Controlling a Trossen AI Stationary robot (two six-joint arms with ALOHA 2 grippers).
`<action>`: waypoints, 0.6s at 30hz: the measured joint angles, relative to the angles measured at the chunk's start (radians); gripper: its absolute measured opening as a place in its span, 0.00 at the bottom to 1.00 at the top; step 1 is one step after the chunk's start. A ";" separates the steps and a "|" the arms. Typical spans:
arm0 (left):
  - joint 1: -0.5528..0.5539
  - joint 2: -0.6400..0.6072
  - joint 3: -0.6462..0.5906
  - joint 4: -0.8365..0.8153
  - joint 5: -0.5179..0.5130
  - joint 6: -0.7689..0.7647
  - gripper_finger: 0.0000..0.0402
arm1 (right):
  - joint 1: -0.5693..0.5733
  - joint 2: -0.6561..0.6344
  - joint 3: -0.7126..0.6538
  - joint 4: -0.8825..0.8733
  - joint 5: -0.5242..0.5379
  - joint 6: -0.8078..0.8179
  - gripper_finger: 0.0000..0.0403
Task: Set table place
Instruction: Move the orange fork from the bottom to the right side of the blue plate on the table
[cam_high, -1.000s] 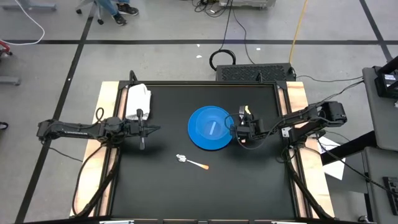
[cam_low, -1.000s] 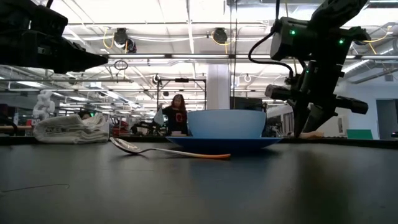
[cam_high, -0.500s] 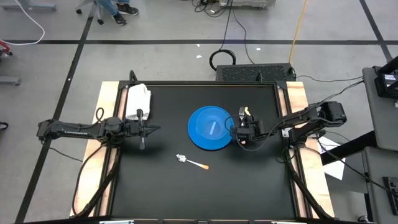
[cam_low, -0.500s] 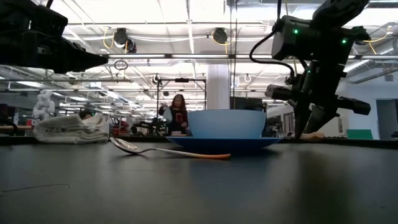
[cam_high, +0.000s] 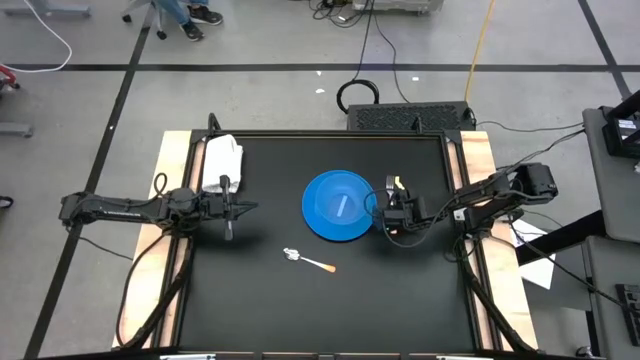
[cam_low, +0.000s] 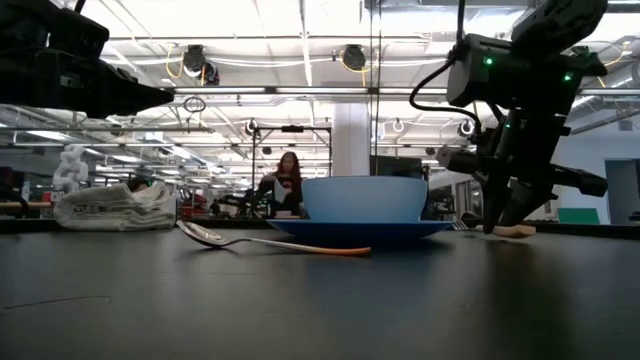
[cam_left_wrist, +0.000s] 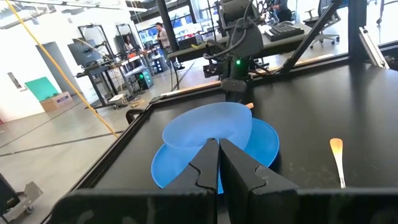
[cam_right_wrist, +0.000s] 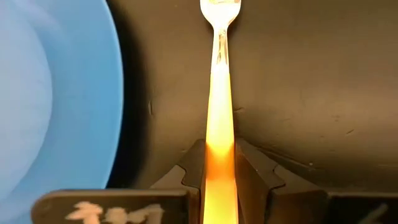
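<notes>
- Right gripper just right of the blue plate, low over the table; fingers pinching the glossy orange handle of a fork, silver tines pointing away.
- Left gripper at the table's left side; fingers pressed together, holding nothing.
- A round blue bowl sitting on the shallow plate.
- A crumpled white napkin at the far-left corner.
- Orange-handled metal spoon lying on the matte black top, nearer than the plate.
</notes>
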 joint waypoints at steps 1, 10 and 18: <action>0.000 0.000 0.000 0.000 0.000 0.000 0.05 | 0.000 0.000 0.000 0.001 0.000 0.000 0.11; 0.000 0.000 0.000 0.000 0.000 0.000 0.05 | 0.000 0.000 0.000 0.031 0.000 -0.032 0.11; 0.000 0.000 0.000 0.000 0.000 -0.004 0.05 | -0.003 0.000 0.000 0.030 0.000 -0.061 0.11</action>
